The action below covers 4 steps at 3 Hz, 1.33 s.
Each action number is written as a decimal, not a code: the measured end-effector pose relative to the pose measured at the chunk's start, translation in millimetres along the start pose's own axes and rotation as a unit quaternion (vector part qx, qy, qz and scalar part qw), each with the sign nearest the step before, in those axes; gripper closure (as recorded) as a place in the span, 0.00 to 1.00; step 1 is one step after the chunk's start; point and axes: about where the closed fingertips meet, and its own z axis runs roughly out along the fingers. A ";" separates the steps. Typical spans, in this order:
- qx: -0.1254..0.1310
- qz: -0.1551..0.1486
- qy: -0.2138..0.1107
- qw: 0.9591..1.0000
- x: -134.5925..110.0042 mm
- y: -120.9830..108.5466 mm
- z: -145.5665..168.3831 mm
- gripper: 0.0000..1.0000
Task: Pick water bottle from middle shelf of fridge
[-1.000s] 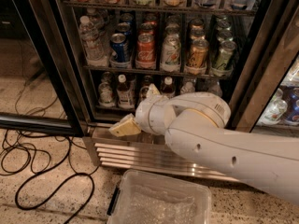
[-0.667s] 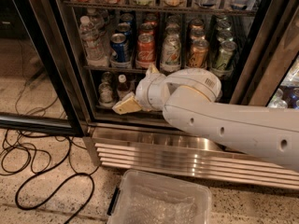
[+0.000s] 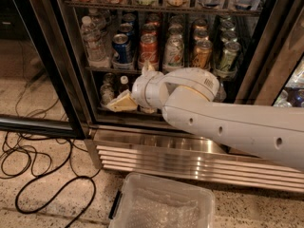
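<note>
The water bottle (image 3: 92,38), clear with a white cap, stands at the left end of the middle shelf (image 3: 102,70), beside rows of soda cans (image 3: 148,48). The fridge (image 3: 156,144) stands open, with its steel base grille below. My gripper (image 3: 121,102) is at the end of the white arm (image 3: 228,122), in front of the lower shelf, pointing left. It is below and a little right of the water bottle and does not touch it.
Small bottles (image 3: 112,85) stand on the lower shelf behind the gripper. The open black-framed glass door (image 3: 40,61) stands at the left. A clear plastic bin (image 3: 161,205) sits on the floor in front. Black cables (image 3: 42,175) lie on the floor at the left.
The arm has reached further forward, and the gripper has moved towards the shelves.
</note>
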 end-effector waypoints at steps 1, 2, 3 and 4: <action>-0.031 0.002 -0.050 0.998 -29.6 20.2 31.8 0.00; -0.061 0.002 -0.082 0.995 -50.1 44.6 59.5 0.00; -0.062 0.003 -0.082 0.995 -49.8 45.2 60.8 0.00; -0.049 -0.004 -0.098 0.994 -61.2 29.2 61.7 0.00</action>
